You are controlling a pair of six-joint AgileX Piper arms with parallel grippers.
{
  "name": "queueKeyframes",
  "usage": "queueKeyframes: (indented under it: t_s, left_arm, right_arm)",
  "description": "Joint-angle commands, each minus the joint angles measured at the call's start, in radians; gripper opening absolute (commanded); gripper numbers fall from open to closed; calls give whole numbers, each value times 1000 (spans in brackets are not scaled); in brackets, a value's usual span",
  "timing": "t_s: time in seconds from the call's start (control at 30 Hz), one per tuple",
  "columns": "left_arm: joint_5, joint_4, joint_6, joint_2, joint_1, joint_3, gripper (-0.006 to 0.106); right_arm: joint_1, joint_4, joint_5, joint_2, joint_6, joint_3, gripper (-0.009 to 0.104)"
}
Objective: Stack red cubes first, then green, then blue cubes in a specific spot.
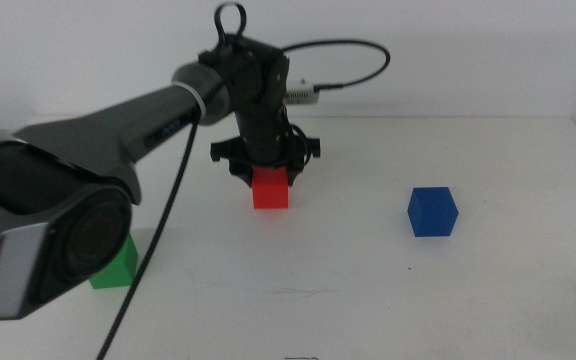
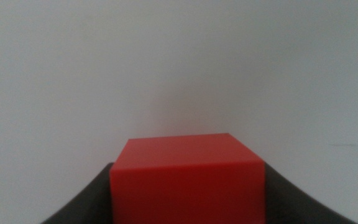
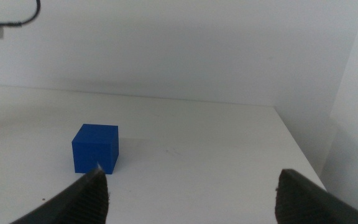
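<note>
Red cube (image 1: pixel 270 189) in left gripper (image 1: pixel 268 172) jaws

A white table (image 1: pixel 508 300) fills most of the middle view. Its surface is plain and matte, with a few faint grey marks near its front part. Behind the table stands a pale, bare wall (image 1: pixel 468 50), which meets the far edge of the table in a straight line. The light is soft and even, and it makes only weak shadows on the table. Beyond the right edge of the table the wall continues downward.
</note>
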Motion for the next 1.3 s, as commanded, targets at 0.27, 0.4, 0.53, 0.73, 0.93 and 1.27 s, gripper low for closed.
queueKeyframes:
  t_s: [0.27, 0.4, 0.53, 0.73, 0.93, 1.27]
  left_arm:
    - [97, 76, -48, -273, -51, 17, 18]
    - [33, 103, -110, -374, -104, 150, 18]
    - [-35, 156, -221, -479, -170, 323, 18]
    - [-183, 189, -432, -516, -256, 537, 18]
    - [-313, 182, -461, -472, -274, 622, 18]
    - [-368, 174, -501, -386, -274, 624, 18]
  right_arm:
    - [-1, -12, -73, -15, -13, -23, 90]
    - [-1, -12, -73, -15, -13, -23, 90]
    - [-1, -12, -73, -15, -13, -23, 90]
    - [-1, -12, -73, -15, -13, -23, 90]
    - [-1, -12, -73, -15, -13, -23, 90]
    - [-1, -12, -73, -15, -13, -23, 90]
